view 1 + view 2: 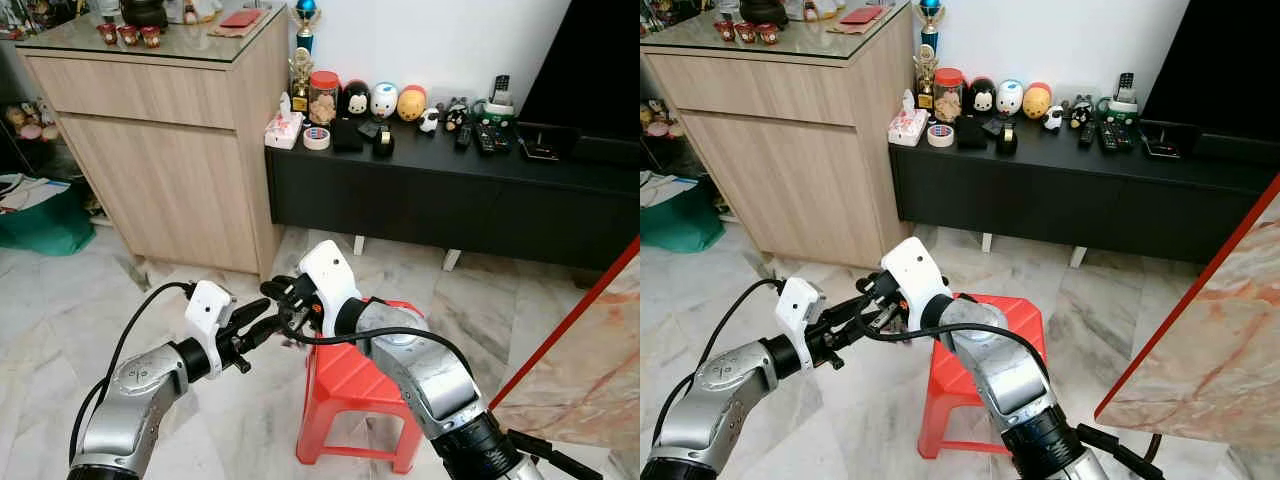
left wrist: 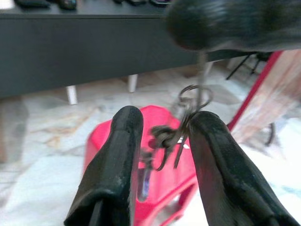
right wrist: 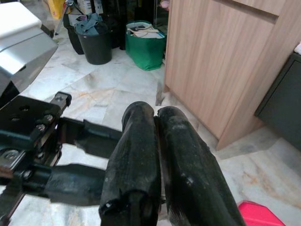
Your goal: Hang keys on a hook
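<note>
Meeting above a red plastic stool (image 1: 350, 385), the two claws sit tip to tip in front of the robot. The right claw (image 3: 157, 123) is clenched, its two black fingers pressed together along their length in its own wrist view; what they pinch is hidden there. In the left wrist view the keys (image 2: 181, 127) hang as a dark tangle of rings and blades from a blurred black shape at the top of the picture, which looks to be the right claw's tip, so the bunch appears to be held by the right claw, though the contact itself is out of focus. The left claw (image 2: 162, 127) is released, its fingers (image 2: 120, 160) spread with the keys dangling in the gap, close against one finger; whether metal touches that finger cannot be told. In the head views the keys are only a small dark clutter between the tips (image 1: 285, 320). Behind stand a wooden cabinet (image 1: 170, 170) and a low black bench (image 1: 450, 190) carrying toys, a jar and remotes. A marble-patterned panel (image 1: 1210, 340) with a red edge is cut off at the right.
</note>
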`<state>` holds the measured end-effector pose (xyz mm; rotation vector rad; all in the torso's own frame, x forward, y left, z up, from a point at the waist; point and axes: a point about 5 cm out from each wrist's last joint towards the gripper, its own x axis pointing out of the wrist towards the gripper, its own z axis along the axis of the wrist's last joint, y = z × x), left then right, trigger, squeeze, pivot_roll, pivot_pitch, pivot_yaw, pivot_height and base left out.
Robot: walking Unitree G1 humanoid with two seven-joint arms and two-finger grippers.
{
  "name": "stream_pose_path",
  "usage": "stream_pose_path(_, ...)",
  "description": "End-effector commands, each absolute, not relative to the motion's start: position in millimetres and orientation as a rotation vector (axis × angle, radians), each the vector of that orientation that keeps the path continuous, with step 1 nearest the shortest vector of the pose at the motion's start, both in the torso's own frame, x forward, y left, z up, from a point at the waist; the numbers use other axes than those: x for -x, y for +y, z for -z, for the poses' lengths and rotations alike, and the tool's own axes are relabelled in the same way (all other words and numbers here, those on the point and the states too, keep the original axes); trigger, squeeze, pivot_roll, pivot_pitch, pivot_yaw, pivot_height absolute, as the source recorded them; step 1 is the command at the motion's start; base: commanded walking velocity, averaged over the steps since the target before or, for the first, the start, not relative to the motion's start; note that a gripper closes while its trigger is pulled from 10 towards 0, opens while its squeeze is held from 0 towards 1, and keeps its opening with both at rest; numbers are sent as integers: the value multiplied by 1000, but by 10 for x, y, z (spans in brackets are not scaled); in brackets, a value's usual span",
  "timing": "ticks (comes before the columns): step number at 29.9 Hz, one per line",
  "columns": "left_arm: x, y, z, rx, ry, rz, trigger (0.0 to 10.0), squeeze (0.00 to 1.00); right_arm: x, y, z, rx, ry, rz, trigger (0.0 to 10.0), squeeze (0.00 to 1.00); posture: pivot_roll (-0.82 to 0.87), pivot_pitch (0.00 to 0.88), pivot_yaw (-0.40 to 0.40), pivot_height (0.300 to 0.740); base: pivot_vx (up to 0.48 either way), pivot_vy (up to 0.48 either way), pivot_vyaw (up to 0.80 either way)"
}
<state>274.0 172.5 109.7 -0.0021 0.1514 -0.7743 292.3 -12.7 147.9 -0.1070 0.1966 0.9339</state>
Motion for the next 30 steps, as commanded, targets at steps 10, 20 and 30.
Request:
stream_pose_path(10, -2710, 1659, -1053, -30, 185, 807, 10000, 0, -2932, -101, -1532, 127, 177, -947, 10000, 0, 3, 66, -52, 740, 0, 0, 0)
stream_pose_path(20, -2726, 1660, -992, -79, 197, 769, 7647, 0, -2942, -98, -1546, 128, 173, -945, 10000, 0, 2, 66, -52, 740, 0, 0, 0)
stream_pose_path(30, -2769, 1670, -1058, -66, 149, 746, 7647, 0, -2936, -84, -1545, 128, 173, -952, 10000, 0, 2, 66, -52, 740, 0, 0, 0)
